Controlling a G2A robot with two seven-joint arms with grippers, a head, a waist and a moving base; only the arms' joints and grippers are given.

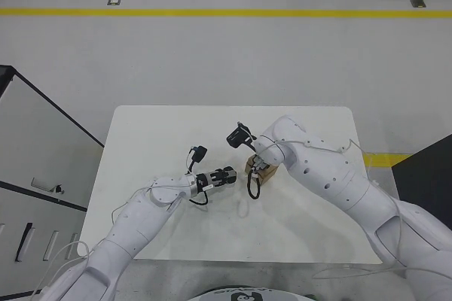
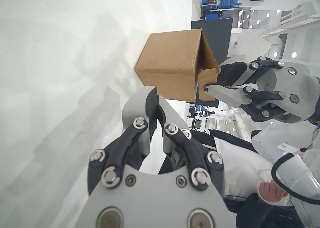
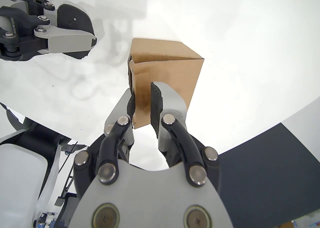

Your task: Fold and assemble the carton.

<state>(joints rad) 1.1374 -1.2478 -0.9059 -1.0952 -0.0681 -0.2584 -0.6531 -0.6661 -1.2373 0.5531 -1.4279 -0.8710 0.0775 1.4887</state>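
A small brown carton (image 1: pixel 264 172) stands on the white table (image 1: pixel 309 233), folded into a box shape with one end flap sticking out. My right gripper (image 3: pixel 142 100) is still closing on that flap; the cardboard sits between its black pads. In the left wrist view the carton (image 2: pixel 172 64) is just beyond my left gripper (image 2: pixel 156 100), which is shut with nothing in it, its tips close under the box's near corner. The right gripper (image 2: pixel 212 84) has the flap on the box's far side between its fingers, not yet pinched. From the right wrist, the left gripper (image 3: pixel 91 41) hangs a short way from the carton (image 3: pixel 170 74).
A dark panel (image 3: pixel 265 164) lies beyond the table's edge on the right arm's side. A grey cabinet with a black frame (image 1: pixel 22 135) stands off the table's left side. Bare table surface surrounds the carton.
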